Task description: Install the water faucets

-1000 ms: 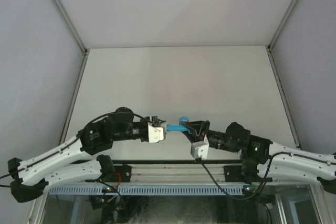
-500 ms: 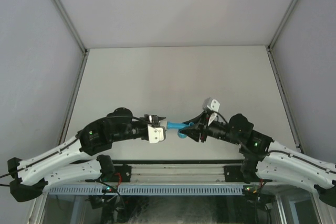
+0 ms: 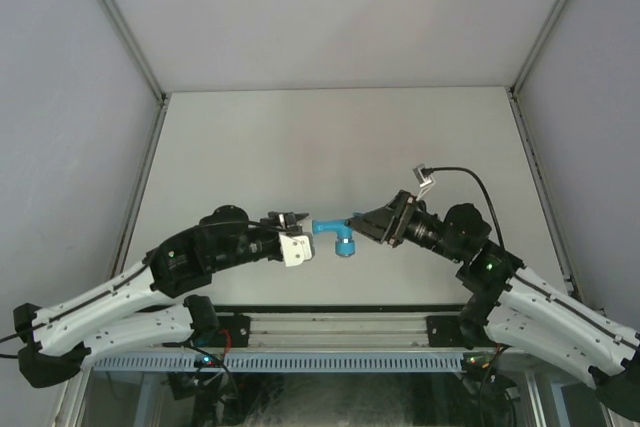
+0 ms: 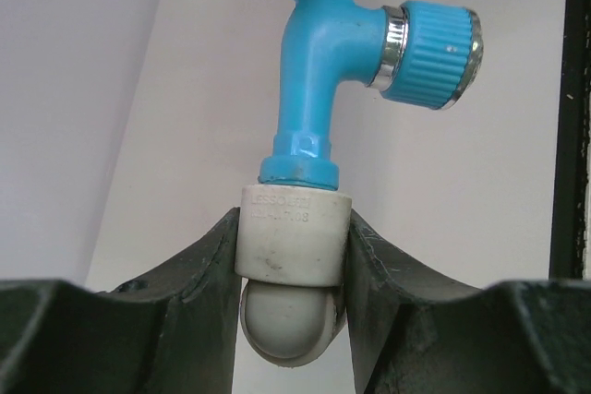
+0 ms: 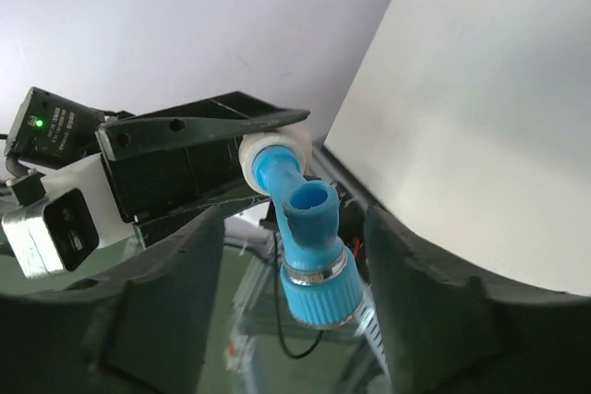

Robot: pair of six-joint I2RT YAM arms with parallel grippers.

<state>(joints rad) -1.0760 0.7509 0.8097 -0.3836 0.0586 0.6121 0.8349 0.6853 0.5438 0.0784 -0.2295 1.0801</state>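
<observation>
The bright blue water faucet (image 3: 333,231) hangs in the air above the table's near edge. Its threaded end sits in a small white-grey pipe fitting (image 4: 294,237). My left gripper (image 4: 294,228) is shut on that fitting, one dark finger (image 4: 199,292) on each side. In the left wrist view the faucet (image 4: 319,71) rises from the fitting with its ribbed knob to the right. My right gripper (image 5: 295,228) stands open around the faucet (image 5: 309,256), with a gap on both sides of the spout and knob. In the top view the right gripper (image 3: 362,222) faces the left gripper (image 3: 303,230).
The pale table (image 3: 330,137) stretches behind both arms, with grey walls on three sides. A black rail (image 3: 330,327) with the arm bases runs along the near edge, just below the faucet.
My right gripper turned at the wrist, rotating the faucet so its knob swung from far side to near side, then opened and let go. The left arm barely moved.
</observation>
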